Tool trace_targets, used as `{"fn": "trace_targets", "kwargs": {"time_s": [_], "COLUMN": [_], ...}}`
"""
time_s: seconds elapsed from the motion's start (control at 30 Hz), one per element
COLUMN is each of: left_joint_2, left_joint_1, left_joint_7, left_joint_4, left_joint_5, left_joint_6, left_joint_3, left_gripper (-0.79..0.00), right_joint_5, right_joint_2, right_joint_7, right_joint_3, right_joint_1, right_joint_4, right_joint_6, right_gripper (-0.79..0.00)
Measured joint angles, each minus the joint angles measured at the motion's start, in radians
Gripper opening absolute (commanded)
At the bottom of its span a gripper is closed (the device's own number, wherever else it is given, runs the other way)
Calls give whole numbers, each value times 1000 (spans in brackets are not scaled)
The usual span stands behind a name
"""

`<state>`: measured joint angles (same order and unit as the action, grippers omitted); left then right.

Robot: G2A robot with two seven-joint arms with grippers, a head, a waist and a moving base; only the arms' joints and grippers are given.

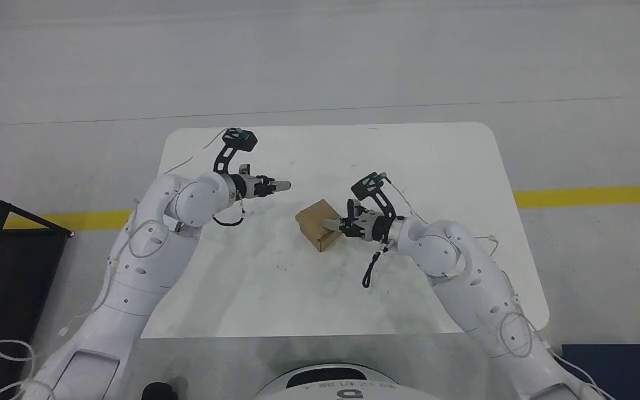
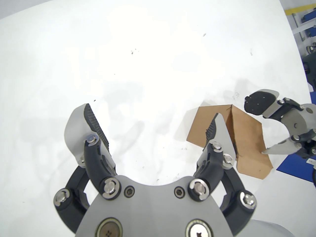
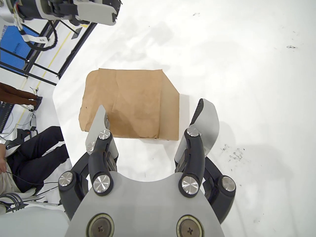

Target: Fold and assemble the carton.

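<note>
Looking down from the top, the brown carton (image 1: 320, 226) sits near the middle of the white table (image 1: 440, 170). From up there it looks like a small brown block. The two arms come in from both sides, and each one is bent at the elbow.

The left arm comes in from the left side of the table. Its wrist is turned so the left gripper (image 1: 283, 185) points across at the carton. It is near the carton but not touching it. The left wrist view tells more about it: the two fingers (image 2: 95, 124) are spread wide, with bare table between them and nothing held.

The left wrist view also shows the carton from the side. A fold line sticks up like a little ridge along its top, and one flap edge stands a bit loose there. From the top you cannot make out that ridge.

The right arm comes in from the right side and bends in toward the middle. The right gripper (image 1: 347, 226) is just beside the carton and points at it. Its jaws are spread apart too. In the left wrist view, one thin finger tip (image 2: 265, 151) looks to touch the carton's side, and the other finger, with its black pad, sits up above the top edge.

The right wrist view shows the carton's flat brown face, with creases and one corner cut off slanted. One finger (image 3: 97, 122) lies over the carton's near corner. The other finger is off to the side, over the table.
</note>
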<state>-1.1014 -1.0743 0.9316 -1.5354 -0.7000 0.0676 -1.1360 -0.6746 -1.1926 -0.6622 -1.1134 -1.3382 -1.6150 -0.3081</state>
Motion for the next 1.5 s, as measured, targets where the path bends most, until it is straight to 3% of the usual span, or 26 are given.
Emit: {"fn": "trace_targets", "kwargs": {"time_s": [0.27, 0.47, 0.87, 1.5], "left_joint_2": [27, 38, 45, 44], "left_joint_1": [-73, -115, -121, -121], "left_joint_7": [82, 101, 116, 89], "left_joint_4": [-79, -119, -143, -162], "left_joint_5": [23, -11, -37, -122], "left_joint_6": [123, 185, 242, 224], "left_joint_3": [-79, -80, -50, 21], "left_gripper": [0, 0, 0, 0], "right_joint_5": [1, 18, 57, 124], "right_joint_2": [-1, -7, -2, -1], "right_joint_7": [-21, -41, -13, -23], "right_joint_3": [22, 51, 40, 51], "right_joint_1": [21, 60, 49, 60], "right_joint_4": [23, 70, 58, 71], "right_joint_6": [2, 11, -4, -8], "right_gripper": [-486, -465, -437, -443]}}
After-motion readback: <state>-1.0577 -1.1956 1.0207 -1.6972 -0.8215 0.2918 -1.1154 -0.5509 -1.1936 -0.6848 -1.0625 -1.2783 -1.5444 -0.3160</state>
